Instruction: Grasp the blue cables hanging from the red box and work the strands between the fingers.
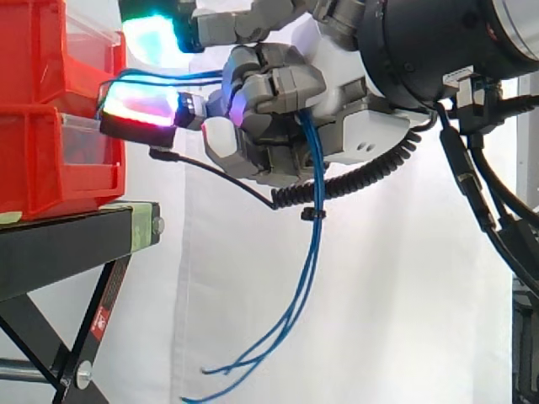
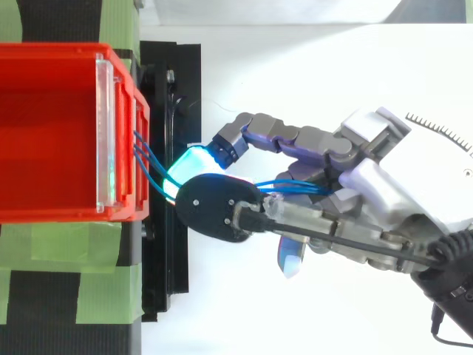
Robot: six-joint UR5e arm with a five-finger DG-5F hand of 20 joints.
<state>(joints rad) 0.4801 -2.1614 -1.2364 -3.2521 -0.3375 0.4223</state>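
Several thin blue cables (image 1: 313, 252) come out of the front of the red box (image 1: 50, 160) and run right into my hand (image 1: 354, 135). From there they hang down in a loose bundle with free ends near the bottom. In the top view the cables (image 2: 295, 185) leave the red box (image 2: 52, 133) at its front wall and pass between the fingers of my hand (image 2: 369, 177). Some fingers are curled round the strands. Others reach toward the box, with glowing fingertips (image 1: 147, 109) close to its front.
Two red boxes are stacked on a black stand (image 1: 67, 240) with green tape (image 2: 103, 296) on its top. The stand's leg slopes down at the lower left. A white curtain hangs behind, and there is open room under my hand where the cables dangle.
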